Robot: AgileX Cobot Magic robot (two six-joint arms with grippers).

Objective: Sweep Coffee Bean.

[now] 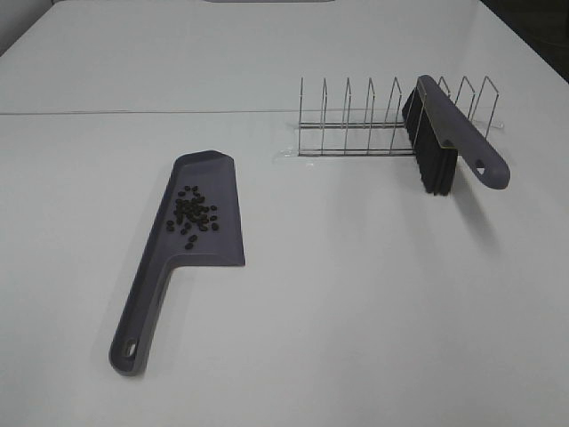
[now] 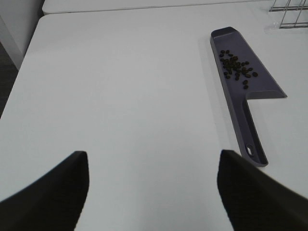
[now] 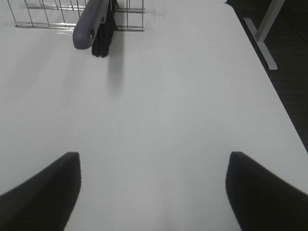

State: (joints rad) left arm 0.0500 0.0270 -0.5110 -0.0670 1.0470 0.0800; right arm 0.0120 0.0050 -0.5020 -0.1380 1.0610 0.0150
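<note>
A cluster of tiny dark coffee beans (image 1: 192, 212) lies on the blade of a grey dustpan (image 1: 206, 191) lying flat on the white table, handle toward the front. Both also show in the left wrist view: beans (image 2: 237, 69), dustpan (image 2: 250, 84). A grey-handled brush with black bristles (image 1: 434, 147) stands in a wire rack (image 1: 356, 120); it shows in the right wrist view (image 3: 98, 26). My left gripper (image 2: 153, 190) is open and empty, well away from the dustpan. My right gripper (image 3: 153, 192) is open and empty, well short of the brush. Neither gripper shows in the exterior view.
The wire rack (image 3: 43, 14) stands at the back right of the table. The table's right edge (image 3: 269, 82) drops to a dark floor with a table leg (image 3: 263, 33). The table's left edge (image 2: 21, 72) shows in the left wrist view.
</note>
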